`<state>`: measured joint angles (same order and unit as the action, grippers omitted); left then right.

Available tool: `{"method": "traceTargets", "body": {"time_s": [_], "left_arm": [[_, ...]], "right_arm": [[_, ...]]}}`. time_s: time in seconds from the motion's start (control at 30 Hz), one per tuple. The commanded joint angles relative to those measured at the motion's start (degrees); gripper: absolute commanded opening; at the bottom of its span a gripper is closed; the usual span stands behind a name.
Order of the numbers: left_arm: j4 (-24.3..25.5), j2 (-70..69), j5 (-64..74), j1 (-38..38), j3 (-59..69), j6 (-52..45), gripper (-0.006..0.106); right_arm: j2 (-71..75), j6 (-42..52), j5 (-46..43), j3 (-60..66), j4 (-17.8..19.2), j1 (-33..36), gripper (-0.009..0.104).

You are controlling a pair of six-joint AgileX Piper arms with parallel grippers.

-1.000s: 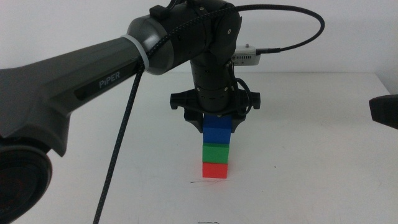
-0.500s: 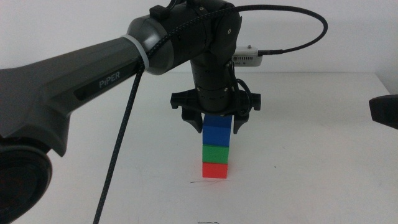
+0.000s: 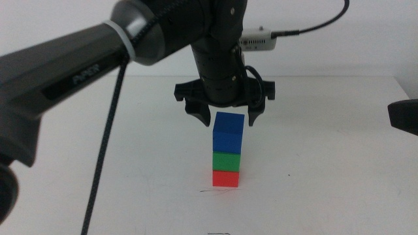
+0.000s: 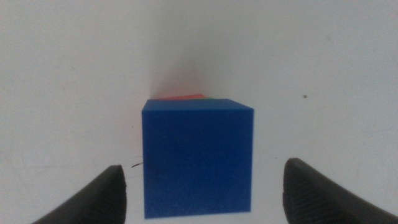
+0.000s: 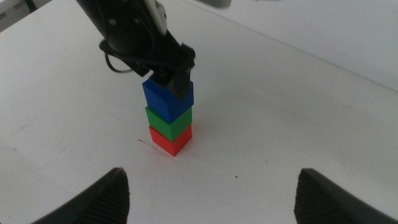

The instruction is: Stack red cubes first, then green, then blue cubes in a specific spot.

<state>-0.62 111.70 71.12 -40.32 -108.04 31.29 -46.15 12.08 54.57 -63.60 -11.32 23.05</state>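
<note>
"PiPER" is printed on the left arm.

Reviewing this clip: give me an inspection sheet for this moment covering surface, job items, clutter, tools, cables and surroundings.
Surface: white table, thin dark line beside the stack's base.
Job items: red cube at the bottom, green cube on it, blue cube on top.
Clutter: nothing seen.
Tools: left tool open, jaws either side of the blue cube's top, not touching; right tool open, off to the side.
Cables: black cable along the left arm; another looping behind.
Surroundings: plain white wall.
</note>
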Motion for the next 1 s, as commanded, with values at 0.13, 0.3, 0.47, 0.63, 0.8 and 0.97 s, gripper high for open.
{"method": "traceTargets", "body": {"time_s": [0.13,0.3,0.47,0.63,0.8,0.97], "left_arm": [[-1.03,-6.76,4.19,-0.24,-1.80,-0.14,0.085],[0.62,-11.74,4.19,-0.24,-1.80,-2.82,0.085],[3.69,-18.92,4.19,-0.24,-1.80,-10.01,0.084],[7.26,-26.00,4.19,-0.24,-1.80,-16.91,0.084],[15.74,-33.47,4.14,-0.16,-0.36,-18.02,0.084],[17.54,-41.01,3.80,6.88,2.69,-18.63,0.085]], "right_arm": [[0.21,0.86,-3.27,-1.42,-0.48,-0.38,0.068],[0.21,0.86,-3.27,-1.42,-0.48,-0.38,0.068],[0.21,0.86,-3.27,-1.42,-0.48,-0.38,0.068],[0.21,0.86,-3.27,-1.42,-0.48,-0.38,0.068],[0.21,0.86,-3.27,-1.42,-0.48,-0.38,0.068],[0.27,0.86,-3.28,-1.42,-0.30,-0.38,0.068]]}}
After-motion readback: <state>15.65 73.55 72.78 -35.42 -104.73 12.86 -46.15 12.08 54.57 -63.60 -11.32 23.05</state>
